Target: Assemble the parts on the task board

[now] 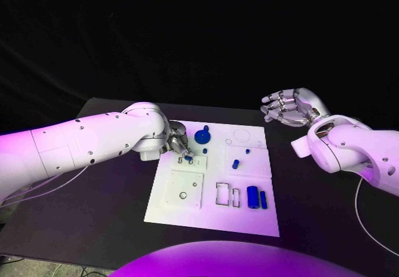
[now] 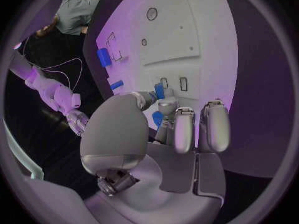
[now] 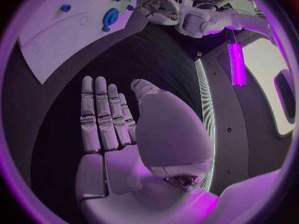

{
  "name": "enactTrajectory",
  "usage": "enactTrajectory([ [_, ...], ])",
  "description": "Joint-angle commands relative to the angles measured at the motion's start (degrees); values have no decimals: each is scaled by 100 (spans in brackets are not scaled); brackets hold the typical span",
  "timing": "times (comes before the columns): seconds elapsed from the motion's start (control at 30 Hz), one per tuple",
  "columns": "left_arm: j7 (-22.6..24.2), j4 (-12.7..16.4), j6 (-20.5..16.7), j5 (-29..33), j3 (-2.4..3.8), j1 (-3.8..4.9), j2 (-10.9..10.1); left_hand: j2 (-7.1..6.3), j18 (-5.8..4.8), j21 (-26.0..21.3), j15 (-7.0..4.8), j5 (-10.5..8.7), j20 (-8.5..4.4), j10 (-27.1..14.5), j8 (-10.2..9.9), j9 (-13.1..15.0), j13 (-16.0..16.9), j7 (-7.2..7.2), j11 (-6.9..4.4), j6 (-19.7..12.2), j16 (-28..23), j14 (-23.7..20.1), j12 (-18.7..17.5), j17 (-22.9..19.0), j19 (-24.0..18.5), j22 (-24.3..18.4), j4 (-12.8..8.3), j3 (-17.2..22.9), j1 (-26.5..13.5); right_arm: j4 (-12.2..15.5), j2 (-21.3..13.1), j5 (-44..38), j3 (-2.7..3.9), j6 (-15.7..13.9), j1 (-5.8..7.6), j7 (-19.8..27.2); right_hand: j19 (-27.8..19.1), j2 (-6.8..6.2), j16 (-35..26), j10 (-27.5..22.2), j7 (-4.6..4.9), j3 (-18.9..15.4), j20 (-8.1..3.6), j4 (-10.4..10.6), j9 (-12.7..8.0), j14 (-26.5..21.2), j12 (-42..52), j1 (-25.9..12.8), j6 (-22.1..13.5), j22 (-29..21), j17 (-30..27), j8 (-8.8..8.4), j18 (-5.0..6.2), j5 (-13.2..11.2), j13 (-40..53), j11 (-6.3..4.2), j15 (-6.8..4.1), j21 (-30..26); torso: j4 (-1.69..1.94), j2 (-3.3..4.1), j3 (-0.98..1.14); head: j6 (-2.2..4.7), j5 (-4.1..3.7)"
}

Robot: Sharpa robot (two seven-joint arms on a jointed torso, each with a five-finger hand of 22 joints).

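Observation:
The white task board [image 1: 241, 219] lies in the middle of the black table. My left hand [image 1: 176, 144] is over the board's left part and pinches a small blue part [image 1: 188, 157] between thumb and finger, right at two small rectangular slots [image 2: 183, 83]. The same blue part [image 2: 160, 90] sits at the fingertips in the left wrist view. My right hand [image 1: 287, 107] hangs open beyond the board's far right corner, fingers straight [image 3: 102, 119] and holding nothing.
A round blue disc [image 1: 202, 136] and several small blue pieces, one of them [image 1: 236, 164], lie on the board's far half. Two blue cylinders [image 1: 252, 197] lie beside rectangular cut-outs [image 1: 224, 194] near the front. A raised square plate [image 1: 184, 188] sits front left.

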Motion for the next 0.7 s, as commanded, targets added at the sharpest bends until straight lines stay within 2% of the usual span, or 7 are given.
enactTrajectory([
  [0.03, 117, 27, -206, -325, 5, -19, 23, -66, -91, 36, -44, 15, -5, 46, 13, 644, 15, -44, 8, 67, 29, 359, 26, 648, 52, 14, -1030, 1075, -9, 1, 1, -64, 1, 11, -9, 33, 27, -41, -38, 27, 219, 37, -11, -5, -7, 40, 1, -2, 13, -5, -5, 26, 65, 20, -5, -6, -3, 8, -9, 10, 3, -2, 15],
  [0.47, 60, 25, -87, -425, -16, -69, 148, -105, -96, 48, -48, 19, -9, 80, 21, 661, 47, -50, 2, 89, 26, 358, 47, 645, 70, 39, -1078, 1136, -32, -1, 15, -66, 1, 14, -22, 36, 27, -45, -41, 25, 220, 41, -10, -5, -8, 39, 0, -5, 12, -10, -6, 26, 65, 20, -6, -5, -2, 7, -15, 16, 7, -8, 21],
  [0.7, -14, 13, 106, -443, -19, -75, 174, -127, -97, 49, -51, 21, -11, 96, 25, 671, 57, -54, -1, 101, 27, 358, 55, 646, 72, 41, -1105, 1168, -44, -4, 18, -66, 1, 13, -23, 36, 27, -47, -42, 25, 220, 43, -10, -6, -9, 39, 0, -5, 12, -13, -7, 26, 65, 21, -6, -5, -1, 7, -16, 15, 14, -25, 17],
])
